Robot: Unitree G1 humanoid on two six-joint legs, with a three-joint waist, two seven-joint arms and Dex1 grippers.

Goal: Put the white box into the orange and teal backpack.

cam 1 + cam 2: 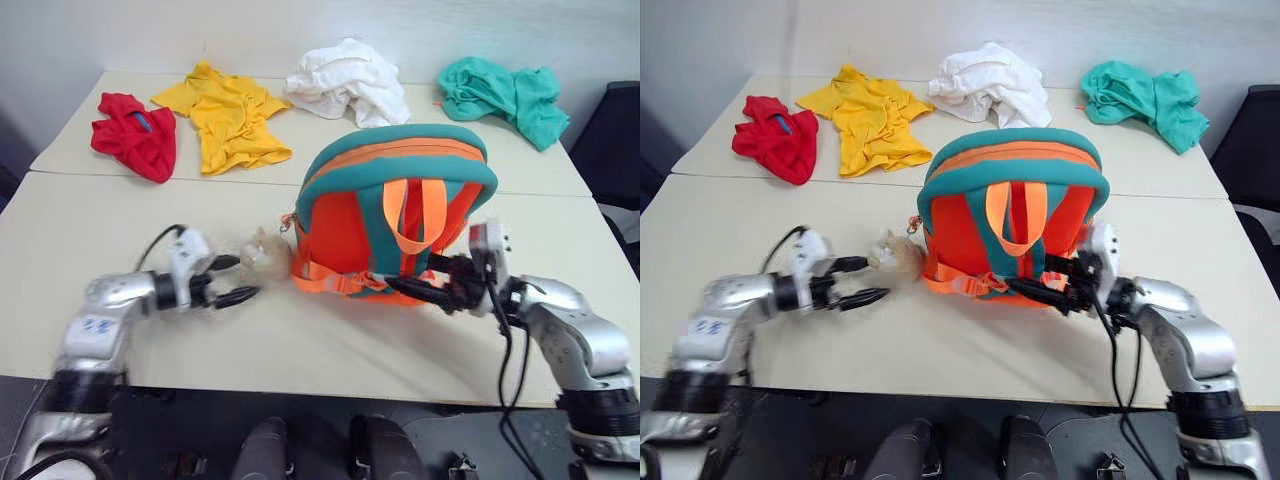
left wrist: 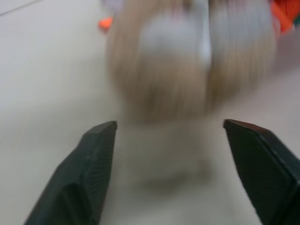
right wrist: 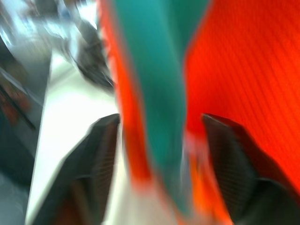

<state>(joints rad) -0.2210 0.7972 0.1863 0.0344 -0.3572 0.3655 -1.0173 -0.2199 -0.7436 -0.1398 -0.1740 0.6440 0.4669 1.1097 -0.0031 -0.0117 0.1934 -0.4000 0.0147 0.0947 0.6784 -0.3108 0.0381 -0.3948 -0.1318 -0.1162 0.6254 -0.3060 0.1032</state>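
The left wrist view showed the plush toy (image 2: 187, 61) close ahead of the left gripper (image 2: 168, 129) — fingers wide, empty. The right gripper (image 3: 159, 122) stood spread around the backpack (image 1: 395, 215) trim — grip uncertain.

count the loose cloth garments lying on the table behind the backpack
4, in a row along the table's far side: red garment at the left end, yellow garment next, white garment behind the orange and teal backpack, teal garment at the right end.

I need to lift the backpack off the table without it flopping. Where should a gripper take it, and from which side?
Probably the orange top loop hanging down the near face of the orange and teal backpack. The backpack stands upright with its straps toward the robot, so come in from the near side. The loop stands free of the fabric, so a finger could slip behind it.
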